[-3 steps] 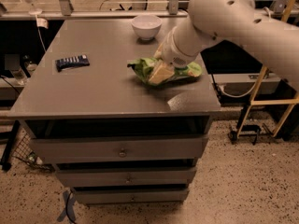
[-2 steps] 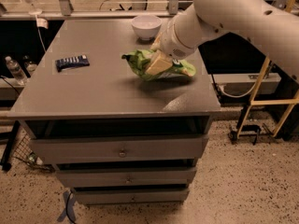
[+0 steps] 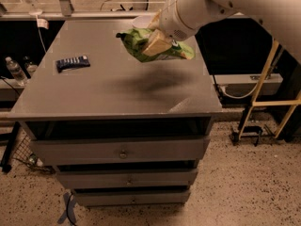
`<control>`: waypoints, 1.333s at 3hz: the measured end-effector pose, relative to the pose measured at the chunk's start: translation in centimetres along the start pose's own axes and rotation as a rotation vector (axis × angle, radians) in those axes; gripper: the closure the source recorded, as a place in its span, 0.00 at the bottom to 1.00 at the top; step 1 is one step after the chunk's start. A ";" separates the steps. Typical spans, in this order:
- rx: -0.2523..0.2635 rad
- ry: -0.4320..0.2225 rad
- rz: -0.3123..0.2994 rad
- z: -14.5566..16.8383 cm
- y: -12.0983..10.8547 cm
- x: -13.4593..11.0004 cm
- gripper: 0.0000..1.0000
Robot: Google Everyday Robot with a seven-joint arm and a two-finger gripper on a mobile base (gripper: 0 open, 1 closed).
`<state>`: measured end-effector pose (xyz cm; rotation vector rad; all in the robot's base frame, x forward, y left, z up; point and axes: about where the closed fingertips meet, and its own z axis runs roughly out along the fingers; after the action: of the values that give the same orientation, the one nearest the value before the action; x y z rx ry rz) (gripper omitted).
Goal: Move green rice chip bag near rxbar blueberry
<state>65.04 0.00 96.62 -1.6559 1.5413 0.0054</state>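
The green rice chip bag (image 3: 155, 45) hangs in the air above the right half of the grey table (image 3: 94, 95), casting a shadow on the tabletop below it. My gripper (image 3: 157, 40) is shut on the bag from above at the end of the white arm (image 3: 225, 4), which comes in from the upper right. The rxbar blueberry (image 3: 73, 62), a small dark navy wrapper with white lettering, lies flat on the left part of the table, well to the left of the bag.
A white bowl (image 3: 141, 21) sits at the back of the table, mostly hidden behind the arm and bag. The table has drawers (image 3: 122, 152) below. A water bottle (image 3: 16, 70) stands left of the table. A yellow frame (image 3: 263, 93) stands at the right.
The bag was resting on the table with the gripper on it; it has been lifted clear of the surface and carried slightly left.
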 end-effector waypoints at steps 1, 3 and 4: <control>0.002 -0.086 -0.085 2.0 -0.5 -3.4 1.00; -0.040 -0.272 -0.315 7.5 -2.4 -10.8 1.00; -0.078 -0.304 -0.380 10.9 -3.1 -12.8 1.00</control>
<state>70.22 16.24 98.13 -1.8892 0.9987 0.1109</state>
